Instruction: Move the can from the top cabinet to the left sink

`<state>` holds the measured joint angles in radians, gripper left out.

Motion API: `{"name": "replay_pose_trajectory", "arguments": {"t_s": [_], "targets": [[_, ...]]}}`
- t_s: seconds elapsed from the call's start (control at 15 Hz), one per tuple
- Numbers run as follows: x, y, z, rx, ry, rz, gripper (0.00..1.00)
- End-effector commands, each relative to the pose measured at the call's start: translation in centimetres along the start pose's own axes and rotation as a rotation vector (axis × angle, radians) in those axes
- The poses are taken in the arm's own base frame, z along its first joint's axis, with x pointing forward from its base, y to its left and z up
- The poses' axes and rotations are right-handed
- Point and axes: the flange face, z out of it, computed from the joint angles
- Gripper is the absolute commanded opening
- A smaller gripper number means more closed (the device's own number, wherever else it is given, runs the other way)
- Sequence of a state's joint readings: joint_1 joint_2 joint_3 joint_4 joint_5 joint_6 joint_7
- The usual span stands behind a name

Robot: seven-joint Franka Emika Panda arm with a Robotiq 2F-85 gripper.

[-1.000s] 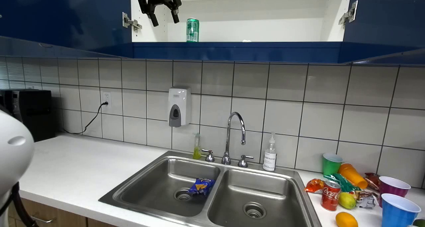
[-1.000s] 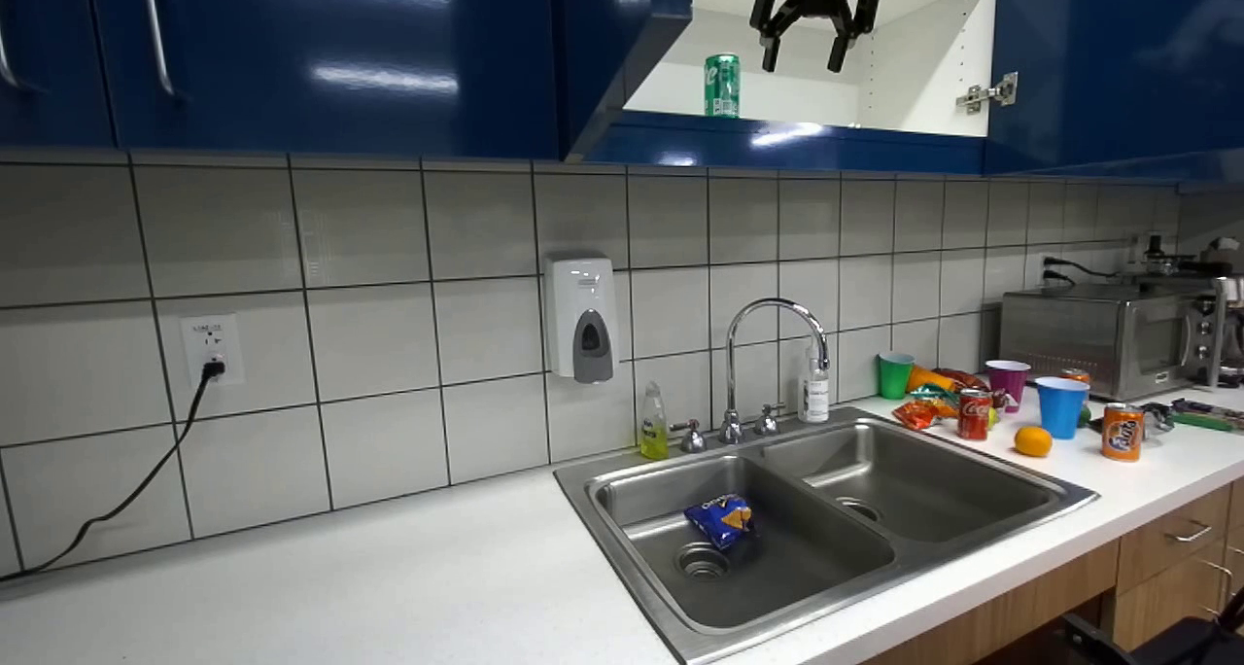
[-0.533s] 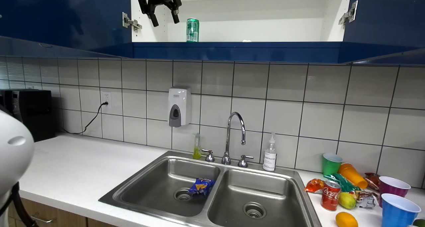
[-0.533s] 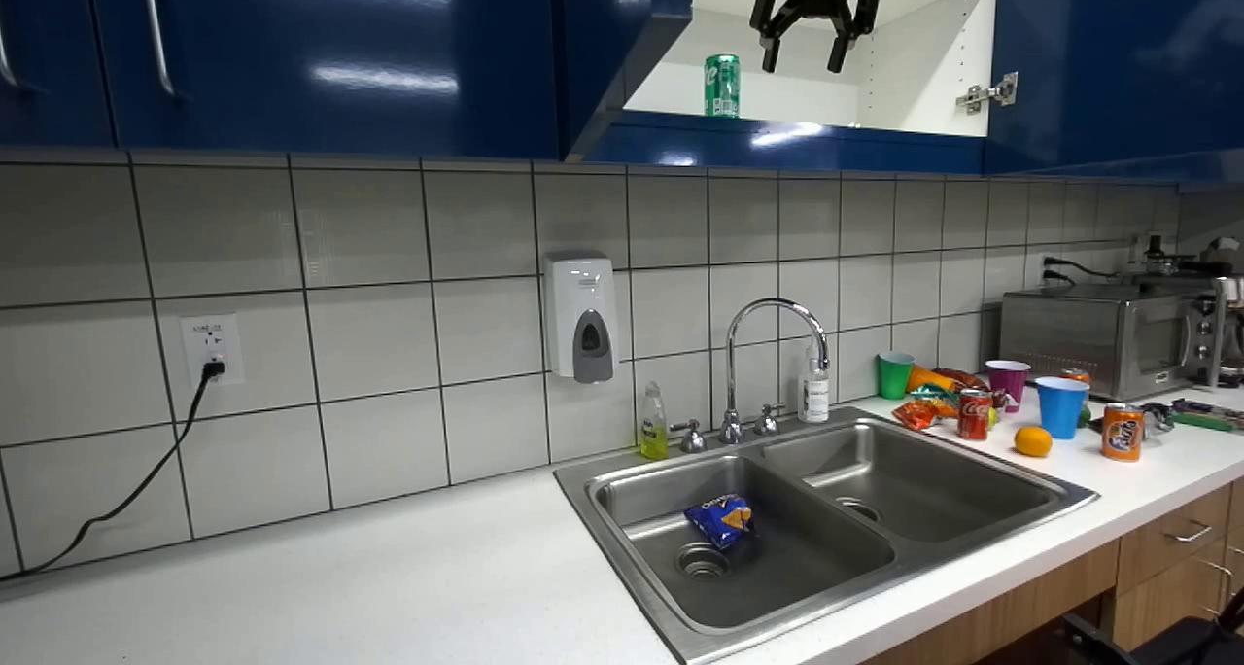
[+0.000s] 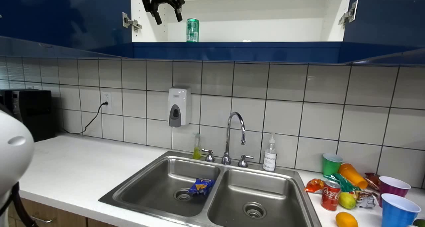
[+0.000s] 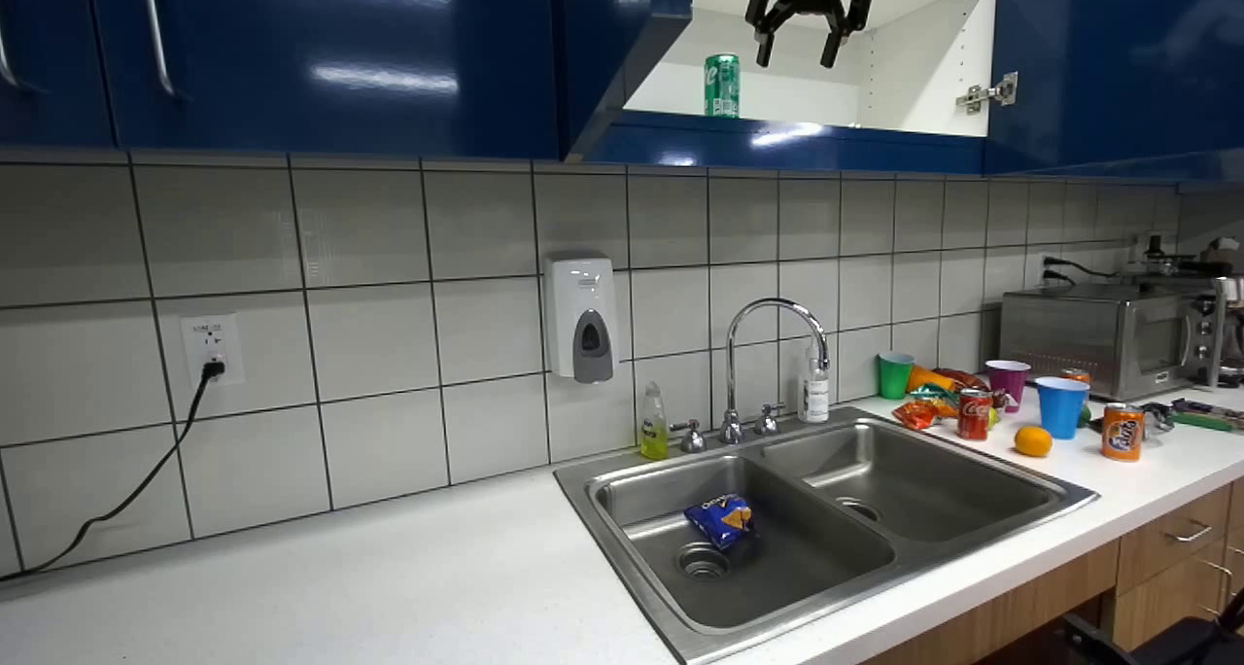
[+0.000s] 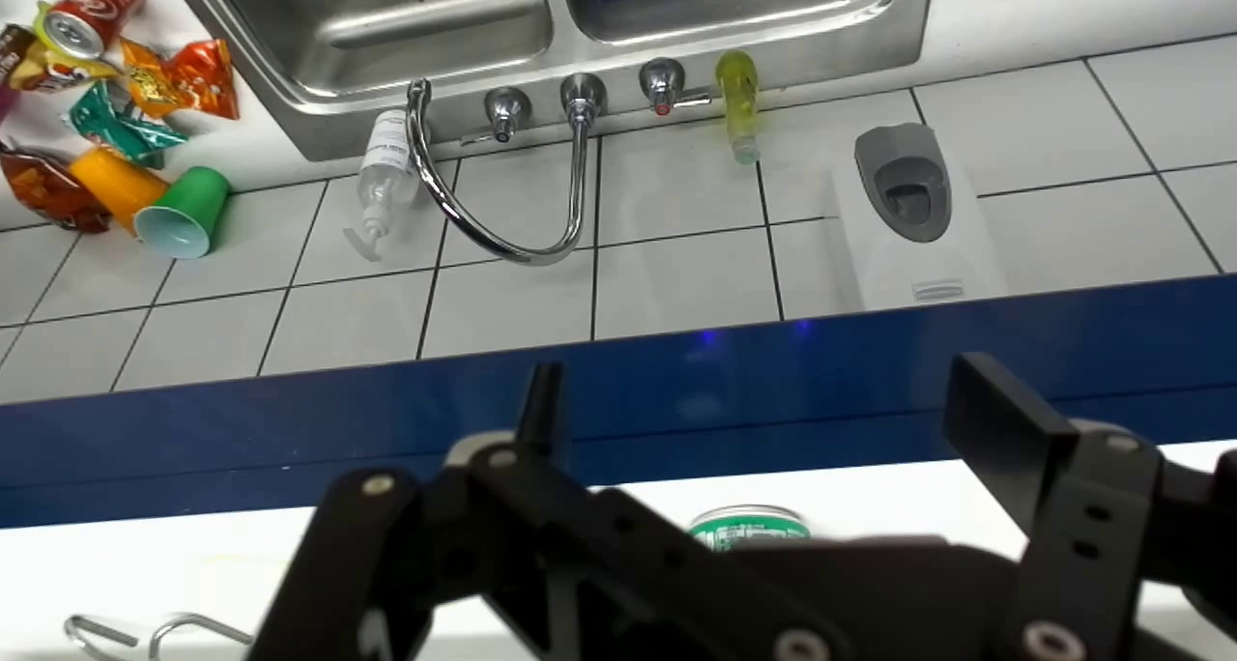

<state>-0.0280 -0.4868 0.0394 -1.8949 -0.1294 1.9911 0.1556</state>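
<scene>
Nothing looks done yet: the can (image 5: 192, 30) stands upright in the left of the cabinet (image 5: 252, 11), the gripper (image 6: 797, 60) spread wide and clear of it, leaving grasp, carry and release into the left sink (image 6: 782, 570), where a bag (image 6: 719, 521) reads Doritos, with a Coca-Cola can (image 5: 331, 195) and a Fanta can (image 6: 1123, 433) at right.

A pale tiled wall (image 6: 486, 334) backs a white counter (image 6: 330, 587) above brown drawers (image 6: 1157, 548).

green can (image 5: 192, 30) in top cabinet (image 5: 252, 26), hand (image 5: 169, 21) spread, left sink (image 5: 152, 190) below
</scene>
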Motion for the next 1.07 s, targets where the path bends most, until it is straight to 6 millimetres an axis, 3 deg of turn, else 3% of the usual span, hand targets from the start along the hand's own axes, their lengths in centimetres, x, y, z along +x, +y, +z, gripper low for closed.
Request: {"name": "replay_pose_trajectory", "arguments": {"t_s": [0.0, 1.0], "targets": [[2.1, 0.5, 0.3, -0.026, 0.032, -0.026, 1.0], [8.3, -0.3, 4.0, -0.045, 0.123, -0.069, 1.0]]}}
